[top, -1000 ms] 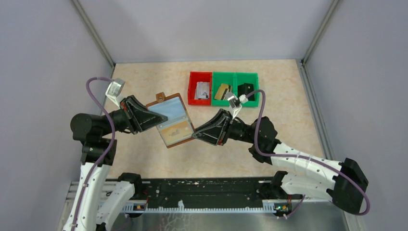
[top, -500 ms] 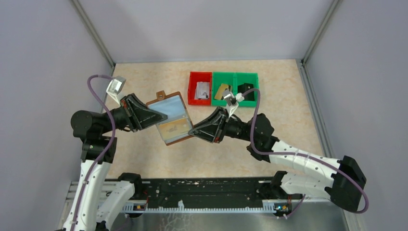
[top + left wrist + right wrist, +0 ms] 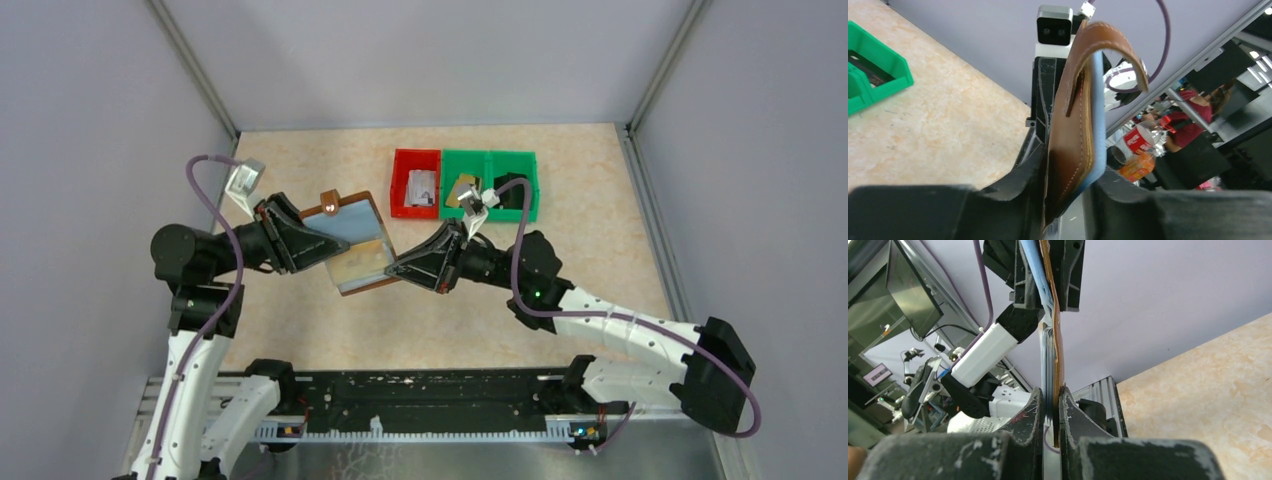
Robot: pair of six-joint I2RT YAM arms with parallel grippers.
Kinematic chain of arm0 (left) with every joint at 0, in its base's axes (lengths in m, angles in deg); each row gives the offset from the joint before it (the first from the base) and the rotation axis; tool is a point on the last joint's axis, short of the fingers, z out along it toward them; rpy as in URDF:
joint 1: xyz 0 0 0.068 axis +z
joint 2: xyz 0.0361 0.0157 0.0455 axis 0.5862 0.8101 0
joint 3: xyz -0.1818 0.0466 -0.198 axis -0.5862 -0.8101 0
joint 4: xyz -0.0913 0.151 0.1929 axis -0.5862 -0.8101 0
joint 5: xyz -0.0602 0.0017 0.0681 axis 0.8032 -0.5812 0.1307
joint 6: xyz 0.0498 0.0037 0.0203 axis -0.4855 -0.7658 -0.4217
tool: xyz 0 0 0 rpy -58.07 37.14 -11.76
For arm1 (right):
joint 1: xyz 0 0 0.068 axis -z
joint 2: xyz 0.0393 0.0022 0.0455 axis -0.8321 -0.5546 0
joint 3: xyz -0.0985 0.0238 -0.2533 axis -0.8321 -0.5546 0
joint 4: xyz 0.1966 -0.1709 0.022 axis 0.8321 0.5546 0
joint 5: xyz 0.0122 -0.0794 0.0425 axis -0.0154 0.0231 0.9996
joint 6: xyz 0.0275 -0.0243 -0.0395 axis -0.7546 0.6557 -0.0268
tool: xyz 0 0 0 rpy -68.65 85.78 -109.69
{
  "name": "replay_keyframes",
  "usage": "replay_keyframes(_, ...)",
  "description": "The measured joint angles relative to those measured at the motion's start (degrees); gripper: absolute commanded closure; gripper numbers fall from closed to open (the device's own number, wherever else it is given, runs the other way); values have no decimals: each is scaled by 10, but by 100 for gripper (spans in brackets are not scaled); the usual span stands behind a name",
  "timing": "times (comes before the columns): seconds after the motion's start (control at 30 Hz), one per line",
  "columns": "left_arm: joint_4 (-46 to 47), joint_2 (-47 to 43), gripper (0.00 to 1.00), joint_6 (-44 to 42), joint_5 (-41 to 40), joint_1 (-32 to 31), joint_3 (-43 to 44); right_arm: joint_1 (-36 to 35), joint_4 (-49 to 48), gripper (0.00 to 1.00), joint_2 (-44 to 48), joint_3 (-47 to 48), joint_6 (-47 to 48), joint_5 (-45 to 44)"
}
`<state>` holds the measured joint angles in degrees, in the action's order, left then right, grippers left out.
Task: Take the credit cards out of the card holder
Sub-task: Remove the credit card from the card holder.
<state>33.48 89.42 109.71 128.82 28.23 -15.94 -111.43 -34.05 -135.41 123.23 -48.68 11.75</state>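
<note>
The brown leather card holder [image 3: 340,212] hangs open in the air between my two grippers. A pale blue card [image 3: 352,227] lies in its upper half and a tan card [image 3: 362,264] in its lower half. My left gripper [image 3: 325,243] is opening on the holder's left side; in the left wrist view the leather [image 3: 1075,130] and a blue card edge [image 3: 1099,130] sit between its fingers [image 3: 1020,175]. My right gripper [image 3: 396,270] is shut on the holder's lower right edge; in the right wrist view, leather [image 3: 1056,345] and blue-grey card edges [image 3: 1046,355] are pinched between its fingers [image 3: 1034,407].
A red bin [image 3: 402,184] and a green double bin [image 3: 533,185] stand at the back of the table, each with small items inside. Grey walls enclose the table on three sides. The black rail with the arm bases [image 3: 430,405] runs along the near edge.
The right gripper has shifted its end of the holder a little to the left and farther back. The right arm has reached further left. The holder looks about as tilted and wide as before.
</note>
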Motion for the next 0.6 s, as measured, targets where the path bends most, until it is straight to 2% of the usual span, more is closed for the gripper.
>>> replay_keyframes(0.07, -23, 1, 31, -30, 6, -4, 2, -3, 2, 100, -5, 4, 0, -6)
replay_keyframes(0.13, -52, 3, 22, -64, 13, -4, 8, -3, 5, 100, -6, 5, 0, -14)
replay_keyframes(0.2, -76, 4, 19, -97, 21, -5, 11, -3, 7, 100, -5, 5, 0, -24)
replay_keyframes(0.3, -109, -3, 22, -147, 37, -5, 10, -3, 9, 100, -5, 5, 0, -32)
replay_keyframes(0.33, -116, -6, 25, -160, 41, -5, 9, -3, 9, 100, -5, 5, -1, -33)
replay_keyframes(0.5, -146, -30, 63, -212, 56, -5, -1, -3, 7, 100, -6, 5, -5, -34)
replay_keyframes(0.6, -151, -25, 81, -220, 54, -5, 0, -3, -1, 99, -6, 5, -11, -28)
